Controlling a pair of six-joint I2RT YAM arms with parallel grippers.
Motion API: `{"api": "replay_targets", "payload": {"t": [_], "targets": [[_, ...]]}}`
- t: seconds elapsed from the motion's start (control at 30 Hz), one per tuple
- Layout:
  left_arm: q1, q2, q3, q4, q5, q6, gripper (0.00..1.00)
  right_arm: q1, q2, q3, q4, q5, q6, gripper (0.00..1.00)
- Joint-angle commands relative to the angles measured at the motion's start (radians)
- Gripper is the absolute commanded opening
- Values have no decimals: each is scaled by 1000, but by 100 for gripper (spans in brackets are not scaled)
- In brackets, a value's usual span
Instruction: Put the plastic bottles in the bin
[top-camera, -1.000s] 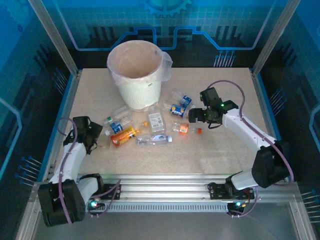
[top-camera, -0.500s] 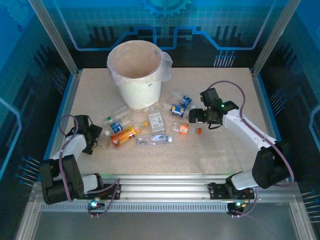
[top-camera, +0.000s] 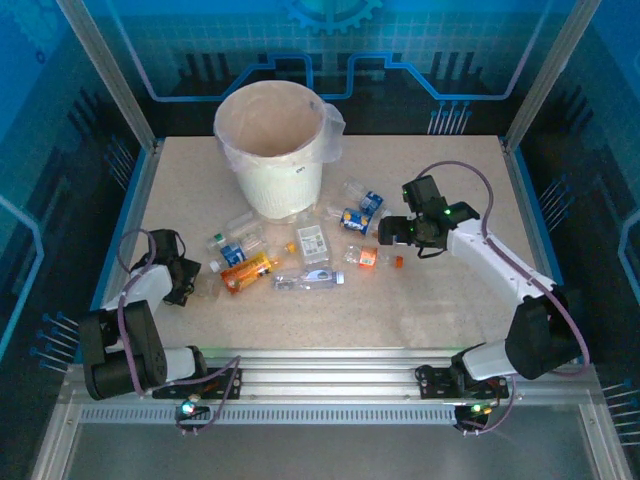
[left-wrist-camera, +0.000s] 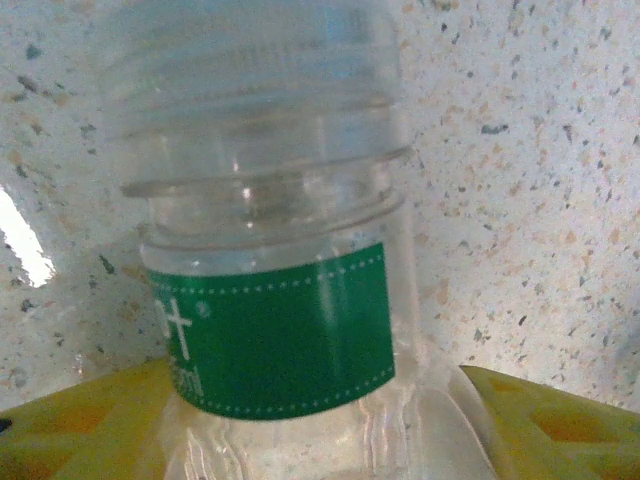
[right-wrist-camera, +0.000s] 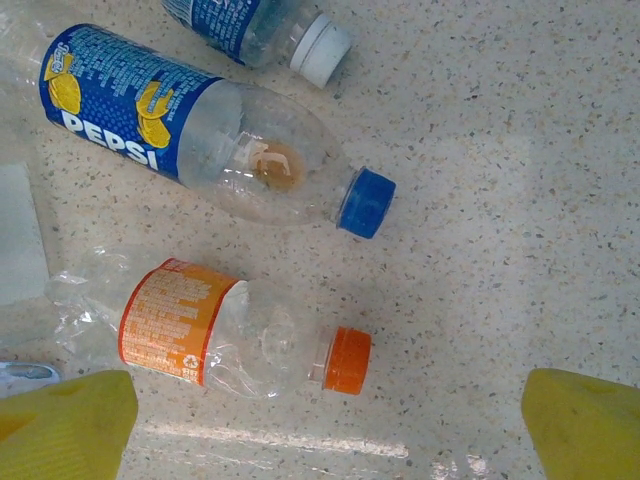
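A clear plastic bottle with a green label (left-wrist-camera: 275, 340) and a clear cap lies on the speckled table, its body wedged between the yellow fingers (left-wrist-camera: 80, 425) of my left gripper (top-camera: 183, 278), which is closing on it at the table's left side. My right gripper (right-wrist-camera: 330, 425) stands open above a crushed bottle with an orange label and cap (right-wrist-camera: 200, 335), which lies flat and untouched. Beyond it lie a blue Pepsi bottle (right-wrist-camera: 200, 130) and a white-capped bottle (right-wrist-camera: 260, 25). The bin (top-camera: 275, 185), white with a bag liner, stands at the back centre.
Several more bottles lie scattered in front of the bin, among them an orange one (top-camera: 245, 271), a clear one (top-camera: 306, 281) and a white-labelled one (top-camera: 313, 243). Metal frame posts and blue walls enclose the table. The aluminium rail (top-camera: 330, 365) runs along the near edge.
My left arm has come down towards the table, and its jaws have closed in on the green-labelled bottle. The right arm and the other bottles have stayed put.
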Motion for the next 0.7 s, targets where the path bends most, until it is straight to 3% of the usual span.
{"api": "replay_targets", "payload": {"t": [0.0, 0.3, 0.57, 0.67], "targets": [[1, 20, 9, 95, 15, 6, 54, -15, -34, -9, -7, -11, 24, 100], [1, -185, 68, 29, -28, 116, 42, -15, -74, -26, 0, -1, 42, 100], [-6, -372, 241, -85, -26, 258, 40, -19, -103, -36, 7, 15, 62, 100], [-50, -396, 336, -81, -24, 301, 40, -21, -111, -39, 20, 17, 72, 100]]}}
